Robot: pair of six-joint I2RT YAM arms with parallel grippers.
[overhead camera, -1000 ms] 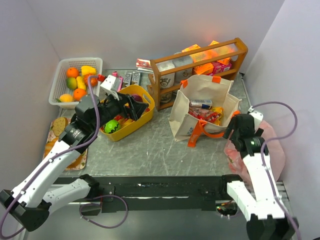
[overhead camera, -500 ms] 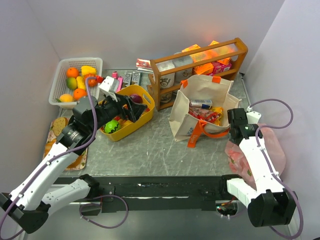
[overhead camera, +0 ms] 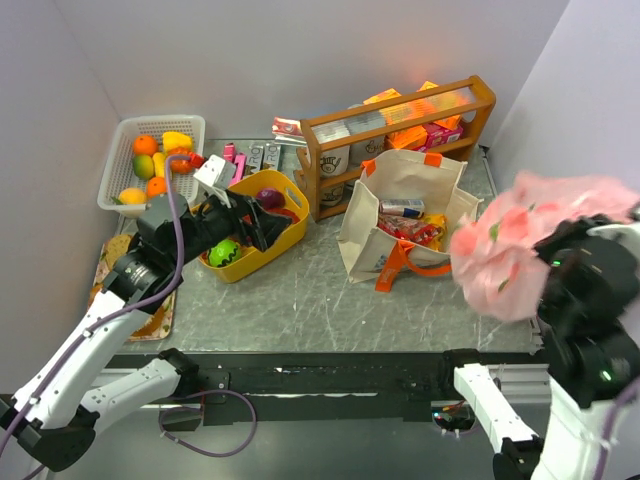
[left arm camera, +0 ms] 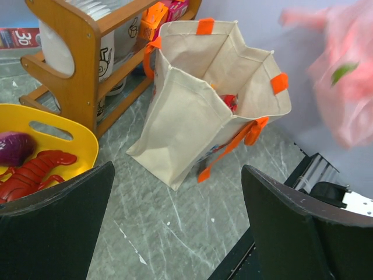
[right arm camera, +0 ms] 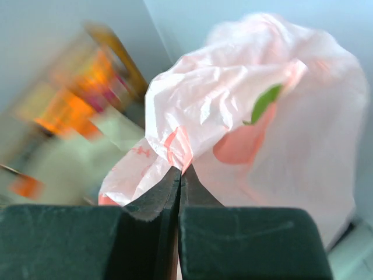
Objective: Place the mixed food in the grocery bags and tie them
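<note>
1. My right gripper is pinched tight on a fold of the pink plastic bag, with the thin film caught between my two fingertips.
2. The bag hangs bunched from that grip, lifted off the table, to the right of the canvas tote and apart from it. A green patch shows on or through the film, and I cannot tell what it is.
3. My left gripper stands with its fingers spread wide and holds nothing. It hovers over the yellow tub, which sits to the left of the canvas tote.
4. In that tub lie a red lobster and a purple vegetable, touching each other. A green ball-like fruit rests at the tub's end farthest from the tote.
5. The canvas tote stands upright with its mouth open and its orange handles flopped down its near side. Inside it lie red snack packets and, behind them, a slim can on its side.
6. A wooden rack stands just behind the tote. A white mesh basket sits well to the tote's left and holds an orange and a yellow fruit.
</note>
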